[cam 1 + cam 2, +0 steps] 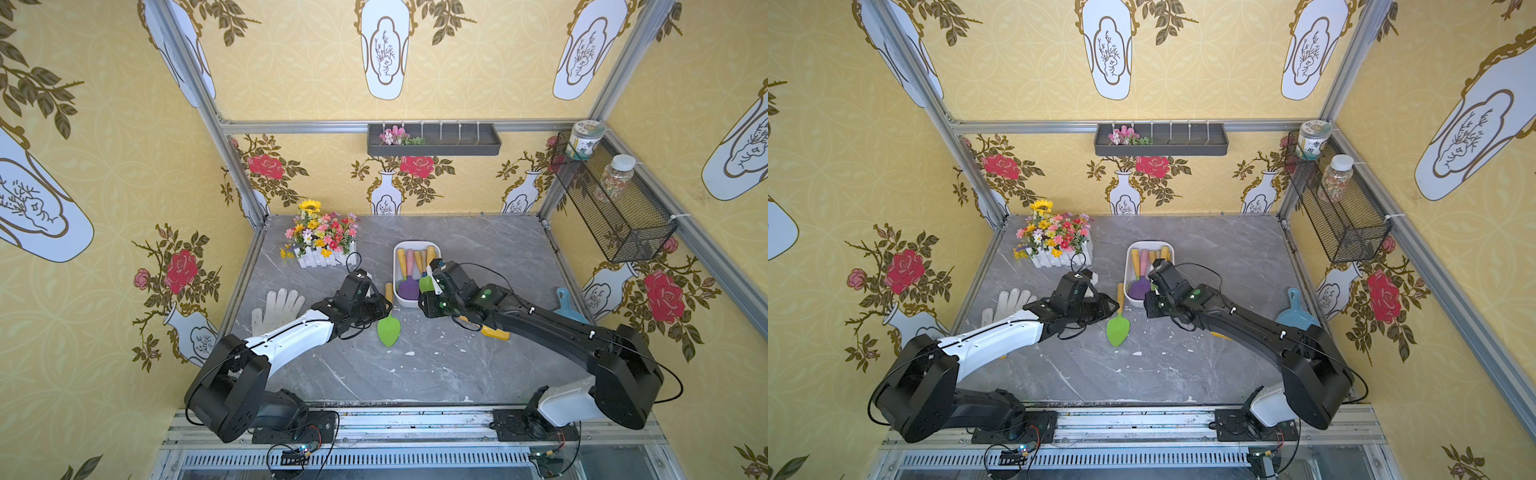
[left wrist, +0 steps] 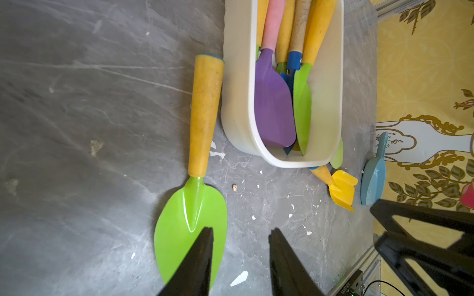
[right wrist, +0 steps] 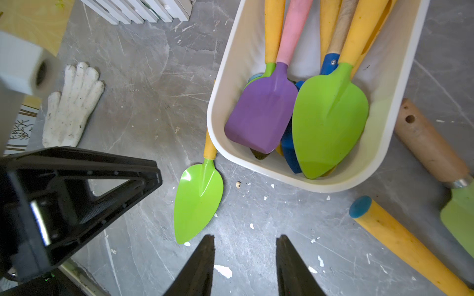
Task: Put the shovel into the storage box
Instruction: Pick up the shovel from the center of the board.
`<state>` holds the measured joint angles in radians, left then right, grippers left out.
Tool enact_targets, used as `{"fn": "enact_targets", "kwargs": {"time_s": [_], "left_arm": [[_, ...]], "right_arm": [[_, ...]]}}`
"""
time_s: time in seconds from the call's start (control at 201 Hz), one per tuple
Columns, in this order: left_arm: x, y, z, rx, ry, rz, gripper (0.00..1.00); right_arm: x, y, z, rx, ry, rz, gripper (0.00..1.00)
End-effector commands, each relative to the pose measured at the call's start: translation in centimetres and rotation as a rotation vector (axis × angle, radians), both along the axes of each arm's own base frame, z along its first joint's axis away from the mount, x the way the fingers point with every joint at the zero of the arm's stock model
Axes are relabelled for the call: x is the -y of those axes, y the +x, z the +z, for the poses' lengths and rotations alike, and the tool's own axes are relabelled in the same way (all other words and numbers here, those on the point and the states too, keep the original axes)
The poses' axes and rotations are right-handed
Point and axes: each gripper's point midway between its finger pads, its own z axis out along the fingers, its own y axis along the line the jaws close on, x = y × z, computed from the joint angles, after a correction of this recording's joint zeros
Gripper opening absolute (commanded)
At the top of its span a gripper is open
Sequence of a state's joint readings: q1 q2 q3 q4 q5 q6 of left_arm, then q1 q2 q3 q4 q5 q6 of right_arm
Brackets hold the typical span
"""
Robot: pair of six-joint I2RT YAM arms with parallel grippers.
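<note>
Left fingers (image 2: pixel 202 256) stand apart, one over the shovel's (image 2: pixel 196 179) blade.

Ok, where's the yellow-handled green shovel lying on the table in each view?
In a top view: green shovel at centre, blade toward the robot.
In a top view: centre again.
Left wrist: whole length, alongside the white storage box.
Right wrist: blade clear, handle mostly behind that box.
Shared landmark: the box, beside its handle.

left gripper (image 2: pixel 241 232): jaws apart | right gripper (image 3: pixel 245 239): jaws apart | arms reach toward centre
</note>
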<state>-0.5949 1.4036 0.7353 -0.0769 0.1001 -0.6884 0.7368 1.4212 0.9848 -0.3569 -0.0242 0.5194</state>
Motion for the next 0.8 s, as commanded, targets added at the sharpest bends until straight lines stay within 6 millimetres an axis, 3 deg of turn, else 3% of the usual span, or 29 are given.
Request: {"fn": "enact_targets", "kwargs": {"time_s": [0.0,0.229,0.792], "left_arm": [[0.2,0.4,-0.4,0.006,0.023,-0.014,0.40],[0.3,1.4,-1.8,-0.023,0.080,-0.013,0.39],[0.2,2.2,-5.6,-0.091,0.258,-0.007,0.33]], "right_arm": [[-0.3,0.1,0.6,0.028,0.056,-0.014,0.44],[1.0,-1.0,-1.1,0.003,0.061,-0.055,0.44],[2.3,-1.7,-1.4,0.008,0.057,-0.096,0.45]]}}
